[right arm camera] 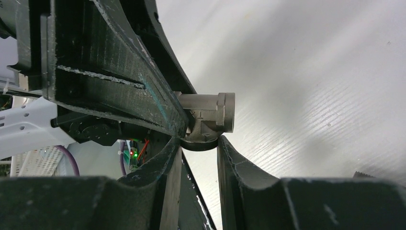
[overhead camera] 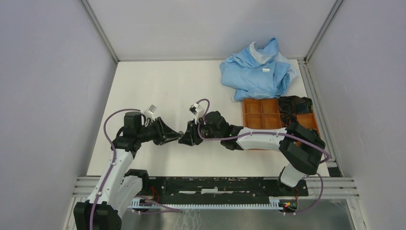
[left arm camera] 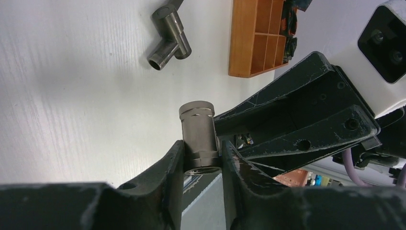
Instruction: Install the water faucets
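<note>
Left claw (left arm camera: 202,160) and right claw (right arm camera: 198,143) both clamp the stub fitting (left arm camera: 197,125) above the surface (left arm camera: 72,105), apparently a regrip handover; T-fitting (left arm camera: 170,37) lies apart.

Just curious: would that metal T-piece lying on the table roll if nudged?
Probably not far: the side branch of the T-piece should stop it. It looks like solid metal, so likely stiff and heavy for its size.

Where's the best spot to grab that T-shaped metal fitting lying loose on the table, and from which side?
Probably the thick main barrel of the T-shaped fitting, coming straight down from above. It lies flat on the white table, so the jaws can close across the barrel's round sides, clear of the threaded side branch.
</note>
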Tool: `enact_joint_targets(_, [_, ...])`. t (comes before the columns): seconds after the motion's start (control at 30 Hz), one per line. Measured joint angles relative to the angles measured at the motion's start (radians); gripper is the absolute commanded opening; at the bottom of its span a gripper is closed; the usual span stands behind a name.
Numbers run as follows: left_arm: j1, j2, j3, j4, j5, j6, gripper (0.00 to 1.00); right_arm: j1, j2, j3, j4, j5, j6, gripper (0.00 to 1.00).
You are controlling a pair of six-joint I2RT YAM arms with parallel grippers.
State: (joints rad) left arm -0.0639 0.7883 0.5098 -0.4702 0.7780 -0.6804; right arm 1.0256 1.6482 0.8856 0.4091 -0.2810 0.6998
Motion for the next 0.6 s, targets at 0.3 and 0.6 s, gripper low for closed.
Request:
enact_joint_targets(0.3, [-0.039,0.025,0.05,-0.045,-0.081,-0.003,0.02,0.0,0.004,-0.011,0.018,0.01,0.015,0.48])
enact_joint_targets(0.6, [-0.038,0.222,0.29,-0.278,-0.399,-0.003,0.02,-0.028,-0.13,-0.129,-0.046,0.108,-0.034,0.6])
